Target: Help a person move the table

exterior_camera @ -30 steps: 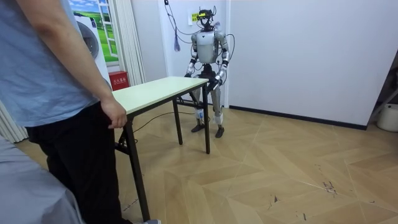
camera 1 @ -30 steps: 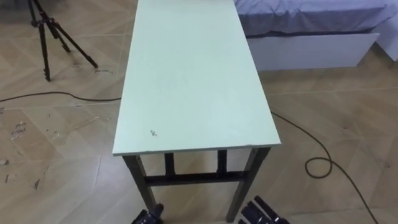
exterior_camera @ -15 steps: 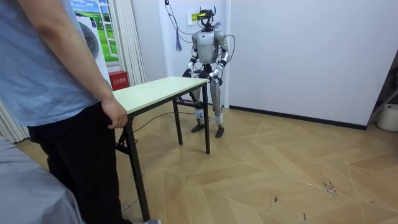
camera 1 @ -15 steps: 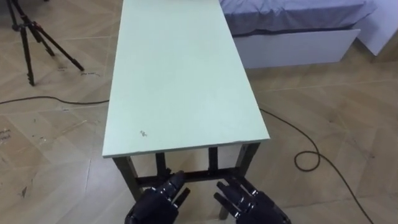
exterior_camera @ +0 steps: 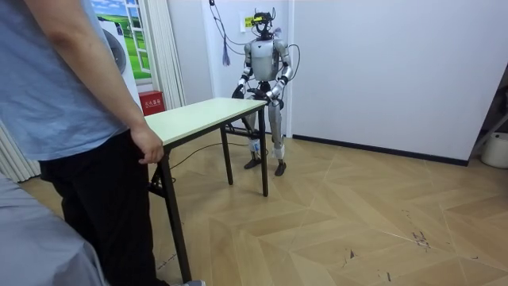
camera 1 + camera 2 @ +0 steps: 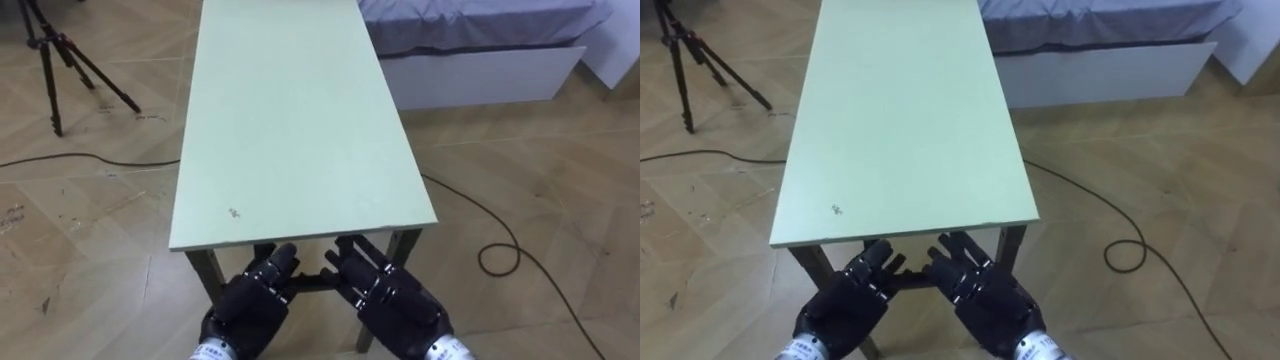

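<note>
The table (image 6: 290, 120) has a long pale green top and dark legs, and stretches away from me. My left hand (image 6: 248, 305) and right hand (image 6: 398, 300) are side by side just below its near edge, palms up, fingers straight and open. Their tips reach up to the edge; contact cannot be told. In the room view I stand at the table's (image 5: 202, 117) far end by the white wall. A person in a blue shirt and dark trousers stands at the other end, one hand (image 5: 146, 148) at the table's corner.
A dark tripod (image 6: 58, 62) stands on the floor to my left. A bed (image 6: 480, 25) with a grey-blue cover and white base lies to the right of the table. A dark cable (image 6: 500, 255) loops on the wooden floor at right.
Both hands have risen from the picture's bottom edge up to the table's near edge. The eye view has shifted a little. The person and the table stay as they were.
</note>
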Available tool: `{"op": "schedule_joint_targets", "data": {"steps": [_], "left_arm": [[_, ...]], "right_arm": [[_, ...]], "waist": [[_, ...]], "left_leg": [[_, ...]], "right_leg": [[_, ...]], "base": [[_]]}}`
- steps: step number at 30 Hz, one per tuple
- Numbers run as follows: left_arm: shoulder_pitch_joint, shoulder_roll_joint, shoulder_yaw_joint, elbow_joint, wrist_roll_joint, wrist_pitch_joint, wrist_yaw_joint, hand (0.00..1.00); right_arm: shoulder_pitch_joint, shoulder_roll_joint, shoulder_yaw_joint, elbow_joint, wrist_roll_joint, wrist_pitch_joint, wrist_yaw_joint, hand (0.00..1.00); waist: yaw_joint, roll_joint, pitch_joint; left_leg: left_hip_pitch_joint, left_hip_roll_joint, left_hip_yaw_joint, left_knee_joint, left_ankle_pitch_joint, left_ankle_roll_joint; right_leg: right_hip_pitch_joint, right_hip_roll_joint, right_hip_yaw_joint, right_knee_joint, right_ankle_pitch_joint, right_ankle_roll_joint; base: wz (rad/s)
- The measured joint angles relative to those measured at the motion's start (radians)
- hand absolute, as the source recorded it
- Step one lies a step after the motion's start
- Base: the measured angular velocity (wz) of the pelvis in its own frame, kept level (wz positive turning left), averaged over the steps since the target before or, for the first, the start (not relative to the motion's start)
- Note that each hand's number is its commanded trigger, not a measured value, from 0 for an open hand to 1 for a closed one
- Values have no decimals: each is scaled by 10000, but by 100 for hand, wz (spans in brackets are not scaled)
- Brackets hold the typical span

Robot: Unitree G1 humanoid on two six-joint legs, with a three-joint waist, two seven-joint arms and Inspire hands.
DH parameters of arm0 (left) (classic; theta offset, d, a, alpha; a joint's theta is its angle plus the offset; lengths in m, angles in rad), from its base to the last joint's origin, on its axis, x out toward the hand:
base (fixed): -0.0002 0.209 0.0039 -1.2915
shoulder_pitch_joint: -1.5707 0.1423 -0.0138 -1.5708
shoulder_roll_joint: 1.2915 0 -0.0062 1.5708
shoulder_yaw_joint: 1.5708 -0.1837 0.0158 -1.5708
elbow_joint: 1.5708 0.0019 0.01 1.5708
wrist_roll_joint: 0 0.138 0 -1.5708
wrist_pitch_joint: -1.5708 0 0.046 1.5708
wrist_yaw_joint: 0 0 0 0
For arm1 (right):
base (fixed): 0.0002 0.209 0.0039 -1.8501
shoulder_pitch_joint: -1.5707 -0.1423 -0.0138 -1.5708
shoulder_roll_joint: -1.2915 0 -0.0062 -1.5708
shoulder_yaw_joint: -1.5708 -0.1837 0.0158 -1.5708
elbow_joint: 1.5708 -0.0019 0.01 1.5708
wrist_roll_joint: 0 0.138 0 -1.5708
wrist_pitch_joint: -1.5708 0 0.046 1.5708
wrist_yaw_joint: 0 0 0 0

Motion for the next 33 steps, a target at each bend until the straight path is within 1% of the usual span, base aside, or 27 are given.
{"op": "schedule_joint_targets", "data": {"steps": [2, 4, 6, 7, 11, 12, 14, 17, 19, 22, 25, 29, 33], "left_arm": [[-82, -1, 262, 2, -213, -1, 127, 0], [-94, -1, 714, 31, -840, -15, 160, 0], [-93, 24, 958, 78, -1246, 11, 186, 0], [-89, 33, 953, 127, -1444, 61, 204, 0], [-66, 33, 954, 508, -1520, 275, 288, 0], [-72, 29, 975, 633, -1534, 299, 291, 0], [-76, -13, 1133, 764, -1539, 446, 302, 0], [-75, -15, 1215, 1003, -1548, 653, 333, 0], [-81, -15, 1350, 1240, -1566, 876, 355, 0], [-144, -15, 1486, 1488, -1628, 1083, 357, 0], [-237, -14, 1543, 1706, -1645, 1159, 357, 0], [-260, -14, 1542, 1913, -1650, 1166, 357, 0], [-281, -14, 1542, 1912, -1649, 1203, 357, 0]], "right_arm": [[-81, -51, -19, 9, 389, 0, -22, 0], [-168, -197, -14, 14, 720, 21, -73, 0], [-171, -277, -27, 14, 923, 18, -128, 0], [-170, -312, -37, 5, 949, 22, -181, 0], [-175, -324, -322, -2, 947, 32, -629, 0], [-216, -337, -439, -4, 947, 34, -800, 0], [-358, -375, -581, -3, 948, 79, -1017, 0], [-388, -395, -746, -6, 951, 110, -1303, 0], [-415, -395, -758, -12, 972, 128, -1562, 0], [-426, -395, -781, -14, 1005, 209, -1741, 0], [-444, -395, -872, 9, 1005, 311, -1903, 0], [-457, -392, -915, 7, 1052, 336, -1924, 0], [-463, -341, -906, -1, 1774, 338, -2102, 0]], "waist": [[49, 27, 7], [82, 62, 6], [221, 75, 8], [278, 80, 10], [357, 123, 37], [369, 150, 25], [341, 182, 42], [359, 262, 6], [336, 337, -39], [300, 362, -56], [293, 358, -55], [272, 351, -53], [315, 349, -52]], "left_leg": [[-8, -2, -22, 1, 0, 0], [3, -2, -42, -2, 3, -1], [22, -2, -30, -3, 3, -1], [25, -2, -33, -2, 3, -1], [190, -5, -40, -31, 2, -1], [206, -4, -39, -31, 2, -1], [200, -4, -37, -30, 3, -1], [201, -4, -36, -29, 11, -15], [203, -4, -39, -28, 13, -18], [233, -4, -38, -27, 16, -24], [271, -4, -13, -26, 16, -24], [278, -2, -5, -24, 16, -25], [290, 1, 6, -40, 16, -25]], "right_leg": [[0, -1, 1, 3, 0, 0], [16, 2, 14, 3, -1, -1], [20, 2, 19, 4, -2, -2], [21, 0, 17, 5, -2, -2], [163, 1, 20, 2, -22, -35], [185, 2, 19, 2, -25, -38], [181, 2, 21, 1, -33, -53], [190, 4, 15, 1, -46, -76], [192, 5, 14, 5, -47, -77], [216, 4, 17, 11, -50, -83], [266, 5, 19, 16, -65, -108], [280, 7, 5, 15, -66, -109], [279, 15, 11, 15, -66, -109]], "base": [[0], [0], [0], [0], [0], [0], [0], [0], [0], [0], [0], [0], [0]]}}
